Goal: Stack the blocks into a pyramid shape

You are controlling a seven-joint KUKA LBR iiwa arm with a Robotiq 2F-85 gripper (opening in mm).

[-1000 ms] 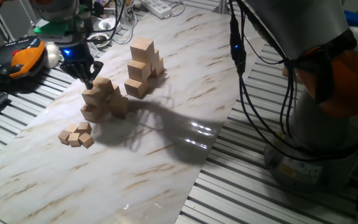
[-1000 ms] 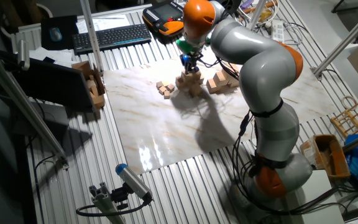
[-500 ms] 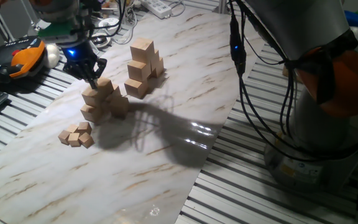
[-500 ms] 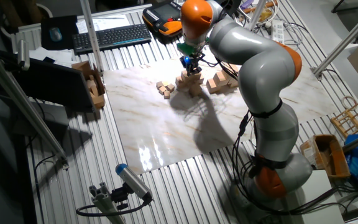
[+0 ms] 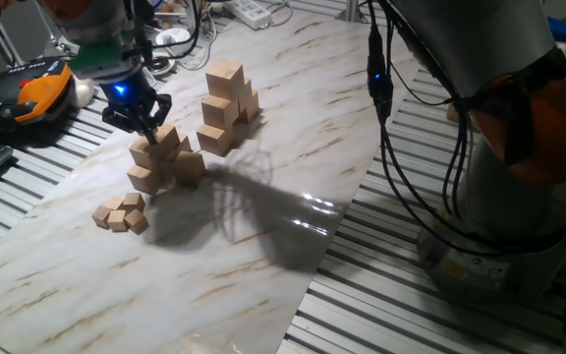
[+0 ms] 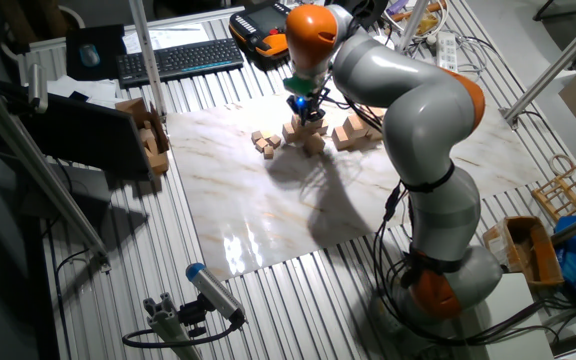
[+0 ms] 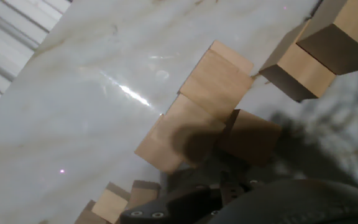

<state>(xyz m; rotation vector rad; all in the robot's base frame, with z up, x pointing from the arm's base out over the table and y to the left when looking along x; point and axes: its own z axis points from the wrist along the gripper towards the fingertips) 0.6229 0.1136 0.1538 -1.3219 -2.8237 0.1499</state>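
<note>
A low pile of blocks (image 5: 161, 157) lies on the marble board; the same pile (image 6: 306, 136) also shows in the other fixed view. My gripper (image 5: 149, 128) hangs right over the pile's top block, its dark fingers drawn together to a point at that block's upper left edge, nothing between them. In the other fixed view the gripper (image 6: 307, 110) sits just above the pile. The hand view looks down on three of the pile's blocks (image 7: 215, 79); the fingertips show at the bottom there. A taller stack of blocks (image 5: 226, 103) stands behind and to the right.
Several much smaller cubes (image 5: 121, 212) lie in a clump in front of the pile. A keyboard (image 6: 180, 58) and an orange pendant (image 5: 42, 87) lie off the board's edge. The arm's cables (image 5: 386, 128) hang at the right.
The gripper has drifted slightly right and toward the pile's top block. The top blocks look nudged a little; the taller stack and small cubes have not moved.
</note>
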